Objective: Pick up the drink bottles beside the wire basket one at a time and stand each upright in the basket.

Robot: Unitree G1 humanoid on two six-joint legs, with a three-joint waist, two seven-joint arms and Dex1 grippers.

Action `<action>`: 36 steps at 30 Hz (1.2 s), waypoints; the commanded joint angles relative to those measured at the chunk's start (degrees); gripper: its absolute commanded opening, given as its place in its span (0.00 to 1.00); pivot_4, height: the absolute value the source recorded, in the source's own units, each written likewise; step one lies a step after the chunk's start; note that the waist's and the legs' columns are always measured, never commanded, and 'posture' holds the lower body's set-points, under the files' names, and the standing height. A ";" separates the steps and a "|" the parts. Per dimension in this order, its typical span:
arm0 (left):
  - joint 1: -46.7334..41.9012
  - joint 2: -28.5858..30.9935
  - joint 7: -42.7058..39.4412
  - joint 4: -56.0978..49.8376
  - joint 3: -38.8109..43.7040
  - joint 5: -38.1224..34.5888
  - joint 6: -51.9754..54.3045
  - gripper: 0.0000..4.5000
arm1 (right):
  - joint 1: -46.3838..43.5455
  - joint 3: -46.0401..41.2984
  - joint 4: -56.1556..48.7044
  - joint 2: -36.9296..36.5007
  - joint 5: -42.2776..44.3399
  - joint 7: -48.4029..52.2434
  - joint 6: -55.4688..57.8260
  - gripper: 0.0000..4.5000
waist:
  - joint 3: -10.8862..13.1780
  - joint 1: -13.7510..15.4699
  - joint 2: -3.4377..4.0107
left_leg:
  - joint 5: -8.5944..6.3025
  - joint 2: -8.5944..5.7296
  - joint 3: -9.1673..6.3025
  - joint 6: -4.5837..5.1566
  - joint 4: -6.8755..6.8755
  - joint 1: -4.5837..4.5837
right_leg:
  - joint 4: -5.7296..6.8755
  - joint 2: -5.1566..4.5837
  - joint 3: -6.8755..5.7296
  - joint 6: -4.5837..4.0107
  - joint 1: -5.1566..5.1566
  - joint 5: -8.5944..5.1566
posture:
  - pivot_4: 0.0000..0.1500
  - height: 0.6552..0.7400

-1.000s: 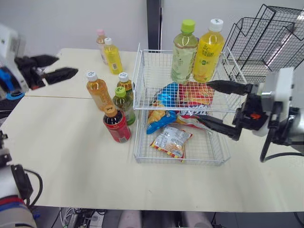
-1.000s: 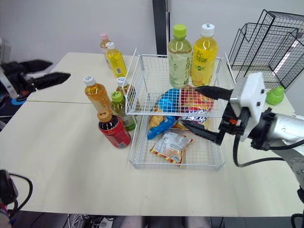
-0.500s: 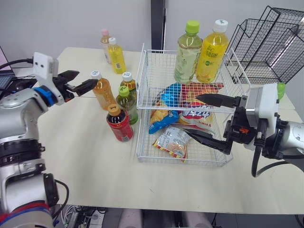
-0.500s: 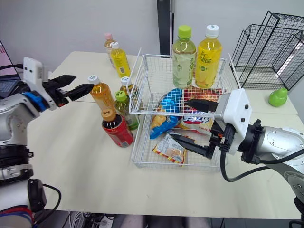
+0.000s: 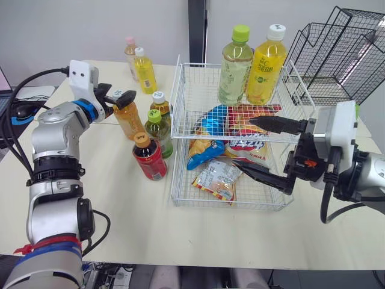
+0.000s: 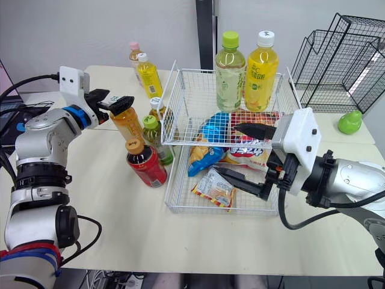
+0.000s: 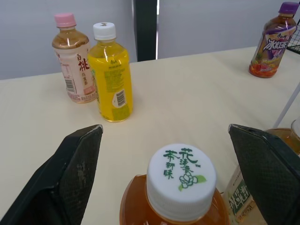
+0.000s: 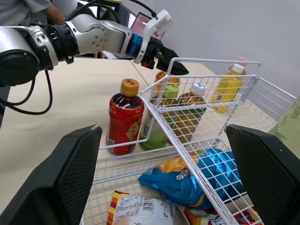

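While the orange tea bottle (image 5: 128, 115) stands upright on the table (image 5: 102, 198), just left of the wire basket (image 5: 228, 206), the left gripper (image 5: 122, 96) is now at its white cap (image 7: 181, 180). In the left wrist view one black finger (image 7: 70, 173) is on each side of the cap with free space between, so this gripper is open and not touching the bottle. Half a second ago the same gripper was a little to the left of the bottle and short of the cap; one second ago that arm was far out at the left edge of the table.

Three more bottles stand close to the right and near side of the orange one: a green-capped bottle (image 5: 157, 129), a brown bottle with a white cap (image 5: 159, 105) against the basket wall, and a red bottle (image 5: 148, 159) nearest to the robot. Farther back on the table are a yellow bottle (image 5: 143, 71) and a pink-capped bottle (image 5: 129, 51), well apart from the group.

Inside the basket, at its far side, a pale green bottle (image 5: 234, 66) and a yellow juice bottle (image 5: 264, 57) stand upright, with snack bags (image 5: 216, 179) lying in front of them. The right gripper (image 5: 243, 144) hangs over the right part of the basket with its fingers spread wide, much as it was before. Black wire racks (image 5: 343, 48) stand at the far right.
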 commanded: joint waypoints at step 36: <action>-54.66 -0.62 -25.05 15.99 -10.87 -1.41 15.69 0.31 | 5.15 -10.15 -0.73 -3.68 3.58 -1.96 -0.99 1.00 | 0.11 -0.26 -0.18 | -0.01 -0.05 0.04 0.00 -0.10 -0.18 | -0.19 0.14 0.04 0.00 -0.15 -0.02 | 1.00 0.95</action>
